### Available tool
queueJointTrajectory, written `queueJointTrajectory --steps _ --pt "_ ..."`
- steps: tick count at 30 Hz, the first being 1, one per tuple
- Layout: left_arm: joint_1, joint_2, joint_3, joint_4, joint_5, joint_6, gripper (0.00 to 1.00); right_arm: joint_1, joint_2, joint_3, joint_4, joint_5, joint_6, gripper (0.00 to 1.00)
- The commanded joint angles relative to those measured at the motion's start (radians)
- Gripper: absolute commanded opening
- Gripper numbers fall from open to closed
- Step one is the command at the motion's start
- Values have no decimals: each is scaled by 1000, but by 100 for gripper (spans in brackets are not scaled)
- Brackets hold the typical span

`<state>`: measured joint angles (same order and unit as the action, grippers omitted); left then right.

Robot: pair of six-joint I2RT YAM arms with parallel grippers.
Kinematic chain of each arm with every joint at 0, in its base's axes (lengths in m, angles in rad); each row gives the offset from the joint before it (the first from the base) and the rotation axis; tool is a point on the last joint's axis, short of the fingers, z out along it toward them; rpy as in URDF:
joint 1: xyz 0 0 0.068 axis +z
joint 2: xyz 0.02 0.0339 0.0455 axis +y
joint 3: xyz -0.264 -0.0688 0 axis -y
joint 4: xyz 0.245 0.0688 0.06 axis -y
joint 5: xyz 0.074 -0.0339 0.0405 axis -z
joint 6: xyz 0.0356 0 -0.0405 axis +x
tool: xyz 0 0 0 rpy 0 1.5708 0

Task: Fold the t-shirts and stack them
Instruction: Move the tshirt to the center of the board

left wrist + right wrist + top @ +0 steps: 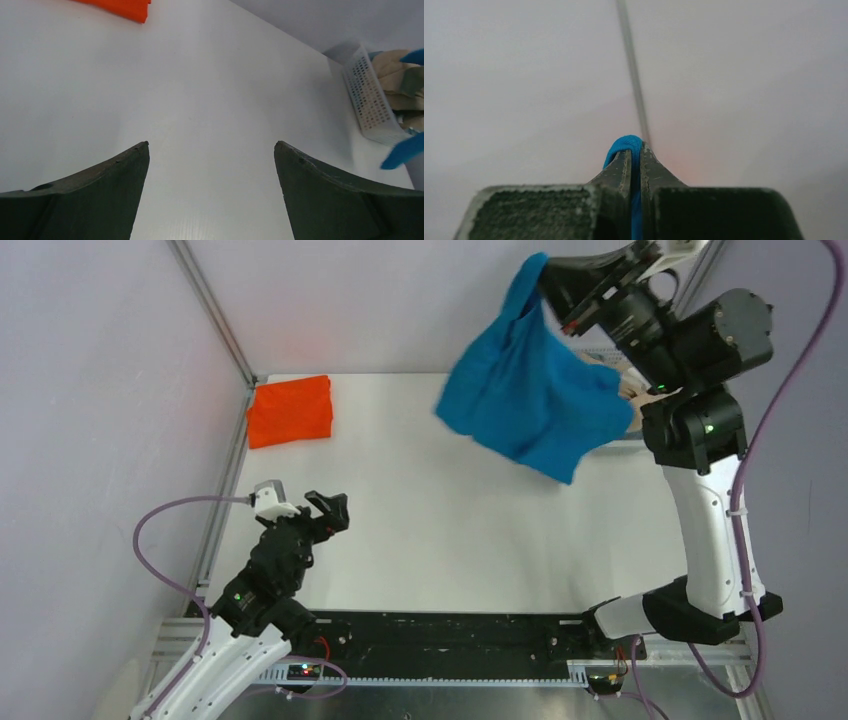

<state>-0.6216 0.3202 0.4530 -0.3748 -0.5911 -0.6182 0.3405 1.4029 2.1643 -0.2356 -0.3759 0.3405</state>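
Note:
My right gripper (540, 270) is raised high at the back right and is shut on the bright blue t-shirt (530, 390), which hangs loose in the air above the table's right side. In the right wrist view a blue fold (626, 146) is pinched between the closed fingers (619, 172). A folded bright orange t-shirt (290, 410) lies at the back left of the table; its edge shows in the left wrist view (122, 7). My left gripper (322, 512) is open and empty, low over the table's front left. Beige cloth (392, 65) lies in the basket.
A white plastic lattice basket (370, 95) stands at the table's right edge, mostly hidden behind the hanging blue shirt in the top view. A metal frame post (215, 315) rises at the back left corner. Walls close the back and sides.

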Motion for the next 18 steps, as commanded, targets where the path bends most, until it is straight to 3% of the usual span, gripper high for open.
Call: queueJointTrajectory --steps 1,6,11,15,17,18 --pt "1 -27 32 20 48 -56 98 169 6 9 24 -5 -73 0" --pt "1 -38 53 -26 43 -73 98 298 64 10 24 -15 -96 0" --pt "0 -33 81 -71 23 -81 98 322 47 -33 12 45 -107 0" --pt "0 -35 100 -111 5 -83 98 263 -77 -242 -60 192 -140 0" --pt "0 -38 103 -125 5 -84 98 163 -180 -453 -105 227 -122 0" --pt "0 -39 103 -129 4 -90 98 80 -254 -646 -109 246 -74 0"
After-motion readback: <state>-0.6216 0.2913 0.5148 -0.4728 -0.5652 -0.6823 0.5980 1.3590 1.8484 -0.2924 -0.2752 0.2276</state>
